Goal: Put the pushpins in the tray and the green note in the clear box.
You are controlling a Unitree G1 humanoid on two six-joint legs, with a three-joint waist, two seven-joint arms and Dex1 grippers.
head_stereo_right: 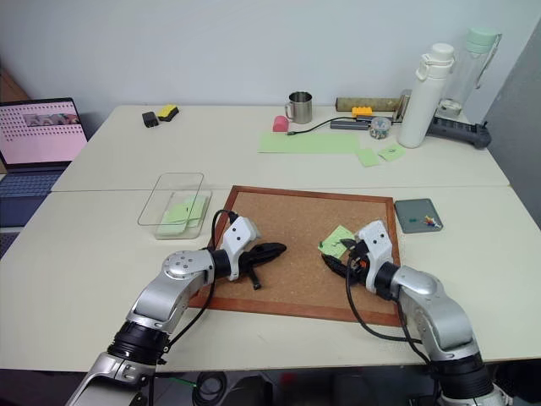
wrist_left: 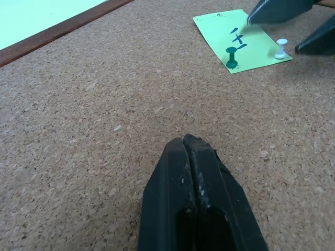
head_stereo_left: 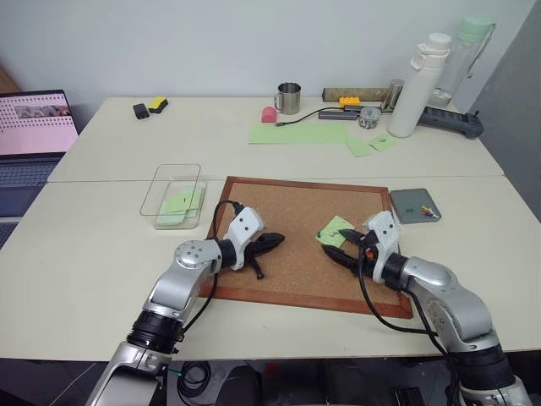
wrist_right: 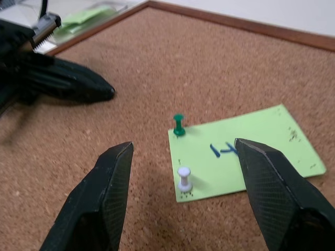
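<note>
Now we are at the pin-pulling step: the green note [wrist_right: 243,157] lies flat on the corkboard [head_stereo_left: 296,211], fastened near one edge by two pushpins, a green one [wrist_right: 179,125] and a white one [wrist_right: 183,179]. Our right gripper [wrist_right: 183,204] hangs low over the board just beside the note, jaws wide apart, with the white pin sitting in the gap ahead of them. Our left gripper [head_stereo_left: 272,242] rests over the middle of the board with its jaws pressed together, holding nothing, well apart from the note. On the counter to the right of the board, the tray [head_stereo_left: 414,205] already carries a few pins; the clear box [head_stereo_left: 173,194] sits off the board's left edge with green slips inside. As we judge it, the next move calls for easing the right jaws forward around one pin's head, closing squarely and lifting straight up so the paper does not tear or drag. The note itself must wait until both pins are out.
</note>
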